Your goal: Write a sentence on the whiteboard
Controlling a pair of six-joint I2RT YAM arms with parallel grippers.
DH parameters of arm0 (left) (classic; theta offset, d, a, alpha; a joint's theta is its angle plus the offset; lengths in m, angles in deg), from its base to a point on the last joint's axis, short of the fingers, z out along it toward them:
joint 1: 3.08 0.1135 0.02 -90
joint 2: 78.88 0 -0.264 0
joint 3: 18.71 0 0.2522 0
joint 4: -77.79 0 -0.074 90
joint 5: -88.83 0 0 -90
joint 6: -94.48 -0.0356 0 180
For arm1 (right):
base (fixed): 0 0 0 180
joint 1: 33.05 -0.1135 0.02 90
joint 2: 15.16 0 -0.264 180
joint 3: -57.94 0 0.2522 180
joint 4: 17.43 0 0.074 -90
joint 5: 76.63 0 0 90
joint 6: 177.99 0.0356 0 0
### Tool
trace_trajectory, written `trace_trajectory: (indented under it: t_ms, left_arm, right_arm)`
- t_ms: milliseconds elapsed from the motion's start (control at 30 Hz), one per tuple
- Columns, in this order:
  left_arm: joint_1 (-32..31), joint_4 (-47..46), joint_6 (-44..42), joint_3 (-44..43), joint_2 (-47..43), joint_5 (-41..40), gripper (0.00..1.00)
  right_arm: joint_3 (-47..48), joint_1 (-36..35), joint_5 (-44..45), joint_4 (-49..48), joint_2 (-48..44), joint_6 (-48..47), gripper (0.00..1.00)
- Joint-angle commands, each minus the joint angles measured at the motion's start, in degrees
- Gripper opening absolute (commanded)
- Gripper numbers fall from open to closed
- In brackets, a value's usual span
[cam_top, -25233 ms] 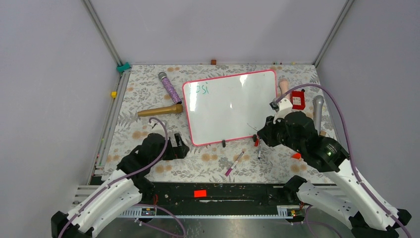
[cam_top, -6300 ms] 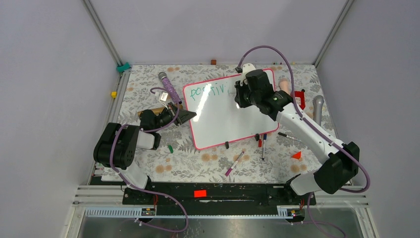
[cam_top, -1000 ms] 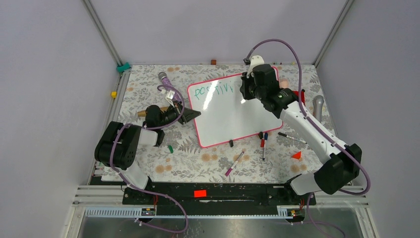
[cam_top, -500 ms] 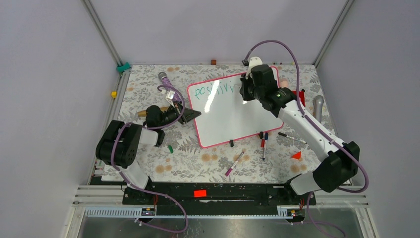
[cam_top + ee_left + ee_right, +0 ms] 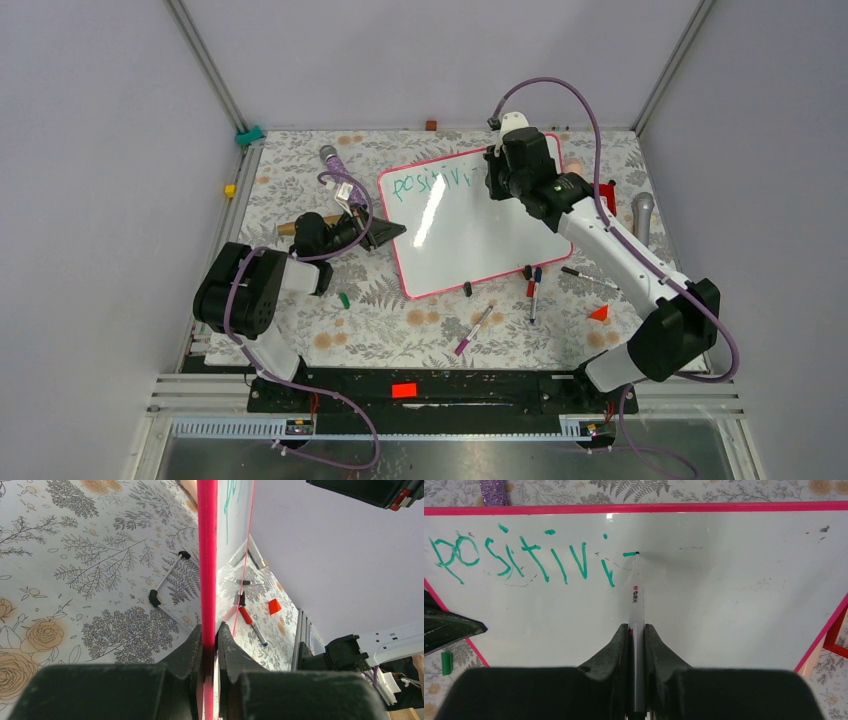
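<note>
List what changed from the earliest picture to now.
The right fingers, now shut on a marker, moved from the whiteboard's near right corner to its far side; the green writing grew to "positivi" plus a dash. The left fingers reached forward and clamped the board's left edge; the board shifted slightly right. A green cap has appeared left of the board. The pink pen stayed put.

From up top, the right arm's black gripper (image 5: 493,182) hides its slim grey marker (image 5: 637,605) but not the last green strokes on the glossy white pink-framed whiteboard (image 5: 470,235)
</note>
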Motion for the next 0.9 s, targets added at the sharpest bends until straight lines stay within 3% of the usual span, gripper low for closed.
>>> trace_trajectory:
  t_ms: [0,500,867]
  left_arm:
    - [-0.36,5.23,-6.77,0.44,0.91,-2.77,0.0]
    - [-0.36,4.7,-6.32,0.53,1.11,-2.65,0.0]
    - [-0.38,4.51,-6.39,0.87,0.79,-2.74,0.0]
  right_arm:
    - [1.35,0.18,5.31,0.2,-0.39,-1.07,0.0]
    - [-1.52,0.19,-0.51,-3.95,-6.83,0.7,0.0]
    - [-0.06,0.19,-0.48,-4.04,-3.41,-0.1,0.0]
